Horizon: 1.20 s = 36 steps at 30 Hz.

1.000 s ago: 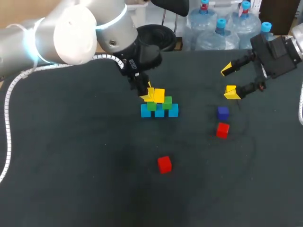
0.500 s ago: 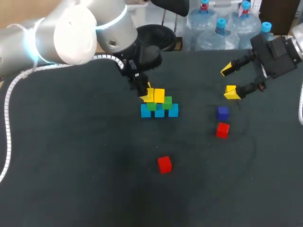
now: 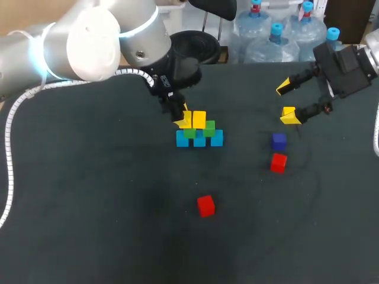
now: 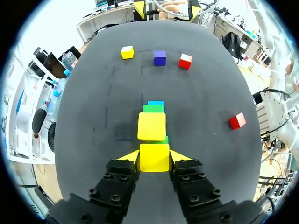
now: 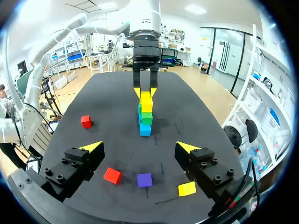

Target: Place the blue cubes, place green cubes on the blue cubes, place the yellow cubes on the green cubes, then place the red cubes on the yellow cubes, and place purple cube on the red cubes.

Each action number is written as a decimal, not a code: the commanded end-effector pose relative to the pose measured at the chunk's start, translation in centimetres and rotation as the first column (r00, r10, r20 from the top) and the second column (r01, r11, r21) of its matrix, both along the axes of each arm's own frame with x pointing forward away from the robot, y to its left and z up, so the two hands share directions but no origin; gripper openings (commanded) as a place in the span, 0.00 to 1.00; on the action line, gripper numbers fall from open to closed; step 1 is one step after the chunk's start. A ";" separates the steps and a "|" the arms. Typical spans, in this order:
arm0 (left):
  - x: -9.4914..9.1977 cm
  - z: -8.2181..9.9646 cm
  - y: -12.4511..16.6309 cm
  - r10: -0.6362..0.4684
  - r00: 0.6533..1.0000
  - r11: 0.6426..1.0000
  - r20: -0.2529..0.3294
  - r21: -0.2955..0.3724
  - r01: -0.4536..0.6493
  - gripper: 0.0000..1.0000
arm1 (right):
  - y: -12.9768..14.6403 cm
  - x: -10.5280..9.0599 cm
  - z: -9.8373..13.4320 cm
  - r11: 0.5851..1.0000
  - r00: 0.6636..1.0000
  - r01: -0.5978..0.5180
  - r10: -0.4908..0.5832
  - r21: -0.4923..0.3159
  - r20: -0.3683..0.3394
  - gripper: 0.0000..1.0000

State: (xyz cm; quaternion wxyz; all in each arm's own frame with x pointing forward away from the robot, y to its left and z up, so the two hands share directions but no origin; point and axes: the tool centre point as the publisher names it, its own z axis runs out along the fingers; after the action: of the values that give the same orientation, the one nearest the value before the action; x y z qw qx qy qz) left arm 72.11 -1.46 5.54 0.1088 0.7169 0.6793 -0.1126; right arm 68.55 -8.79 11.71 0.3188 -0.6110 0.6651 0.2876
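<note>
Three blue cubes (image 3: 199, 140) sit in a row with two green cubes (image 3: 208, 128) on top. One yellow cube (image 3: 199, 119) rests on the green layer. Beside it is a second yellow cube (image 4: 154, 157), and my left gripper (image 3: 185, 118) is shut on it just over the green cubes. A third yellow cube (image 3: 288, 110) lies on the table at the right, with my right gripper (image 3: 286, 102) open above it. The purple cube (image 3: 279, 141) and a red cube (image 3: 278, 162) lie just in front of that gripper. Another red cube (image 3: 205, 206) lies alone nearer the front.
The dark table top (image 3: 89, 207) stretches bare to the left and front of the stack. My left arm's cable (image 3: 12, 118) loops along the left side. In the right wrist view the stack (image 5: 146, 117) stands straight ahead of the open fingers.
</note>
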 end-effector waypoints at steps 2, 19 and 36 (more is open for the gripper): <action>0.3 0.0 -0.1 -0.002 1.000 1.000 -0.003 0.003 0.002 0.00 | 0.0 0.0 -0.1 1.000 1.000 0.000 0.000 0.002 0.001 1.00; 0.4 -0.1 -0.4 -0.003 1.000 1.000 -0.005 0.008 0.003 0.00 | 0.0 0.0 -0.1 1.000 1.000 0.000 0.000 0.002 0.001 1.00; 0.5 -0.2 -0.3 0.003 1.000 1.000 -0.011 0.015 -0.003 0.06 | 0.0 0.0 -0.1 1.000 1.000 0.000 0.000 0.002 0.001 1.00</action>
State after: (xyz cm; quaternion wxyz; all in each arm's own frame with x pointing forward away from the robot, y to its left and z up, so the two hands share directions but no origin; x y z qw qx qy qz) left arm 72.35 -1.64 5.32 0.1037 0.7160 0.6813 -0.1114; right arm 68.55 -8.79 11.71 0.3188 -0.6110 0.6651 0.2876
